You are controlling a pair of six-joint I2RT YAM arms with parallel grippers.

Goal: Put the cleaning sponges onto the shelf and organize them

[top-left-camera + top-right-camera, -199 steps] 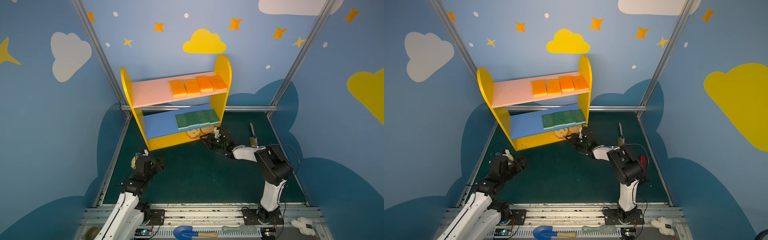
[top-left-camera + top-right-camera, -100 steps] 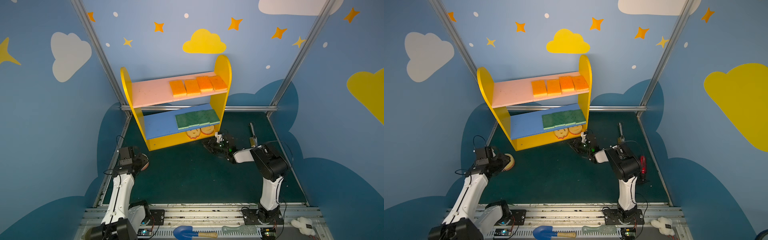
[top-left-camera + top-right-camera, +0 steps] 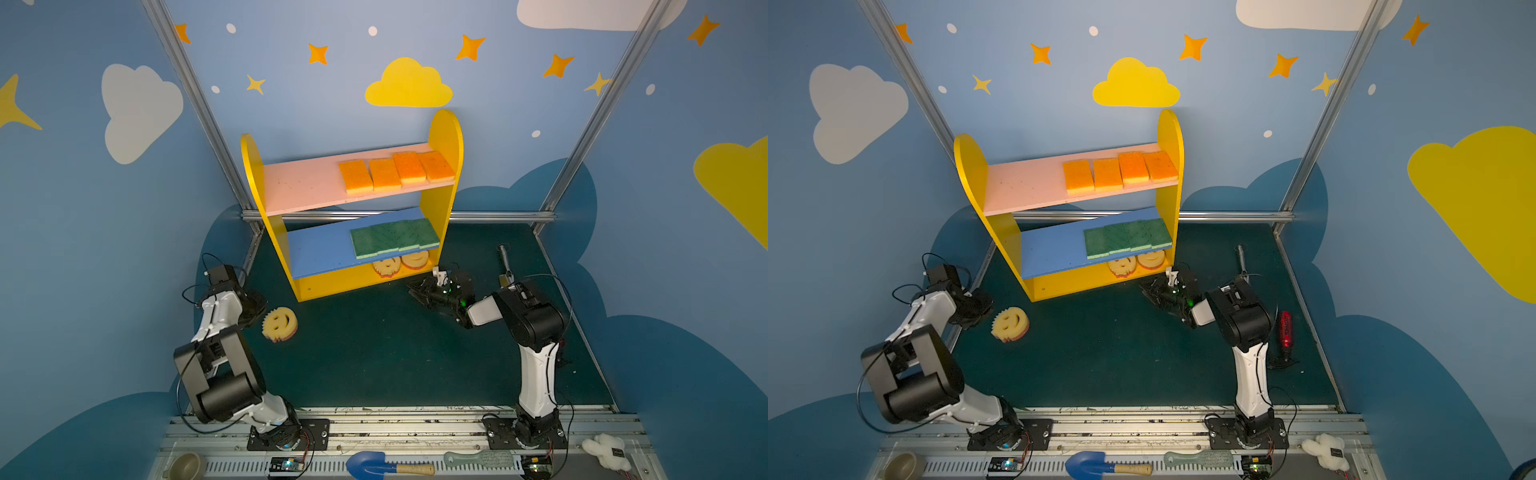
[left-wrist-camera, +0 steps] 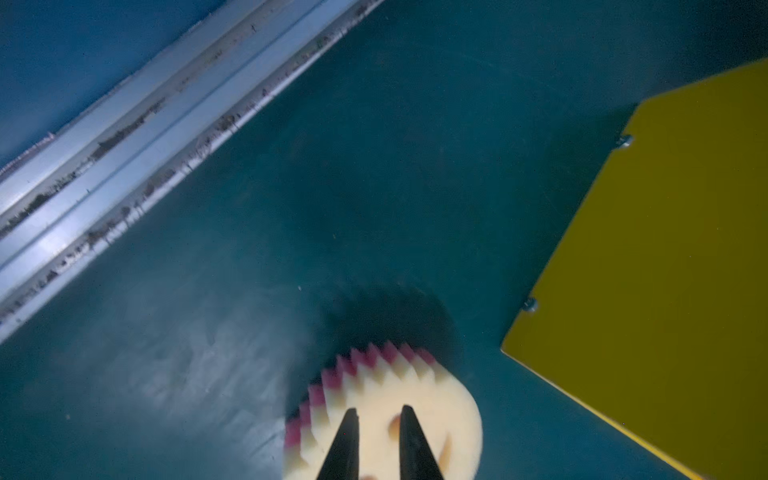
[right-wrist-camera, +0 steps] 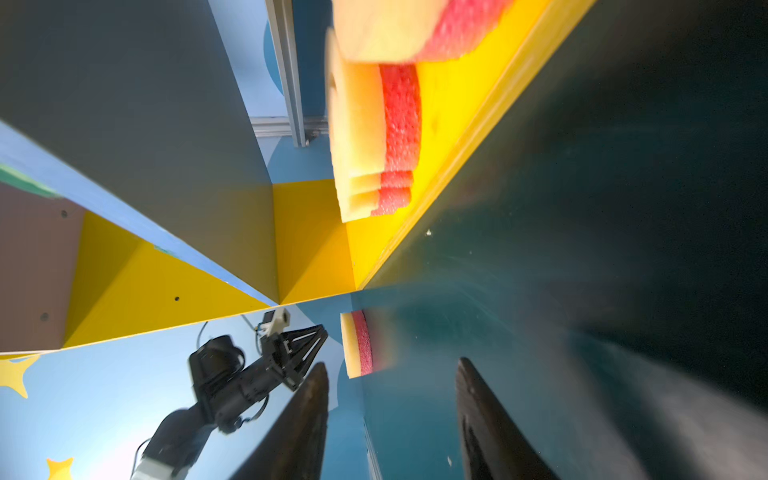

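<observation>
LAST ONE OUT — Within the last sec the left claw (image 4: 379, 409) has pinched from wide to all but shut and its arm has folded back toward the wall. The third smiley sponge (image 3: 279, 324) is not in it. A sec ago the sponge was half hidden at the claw; now it lies flat and face up on the worktop (image 3: 374, 353). The right claw (image 5: 390, 362), about half open and empty, is still close to the yellow base (image 3: 332, 284) of the shelf (image 3: 446, 137). Two smiley sponges (image 3: 386, 266) sit side by side there at the right end. W/ four green pads (image 3: 395, 237) on the blue board (image 3: 320, 249) and four orange pads (image 3: 384, 174) on the pink board (image 3: 299, 187), only this one sponge is left to shelve. The left claw's move reads as a missed or slipped grab, so a fresh approach w/ wider jaws is prob. needed.

The loose sponge lies near the shelf's front left corner, just beyond the left claw's tips. In the left wrist view only a sliver of gap shows btwn the fingers (image 4: 347, 444), w/ nothing clamped there — whether the tips touch the foam cannot be told.
</observation>
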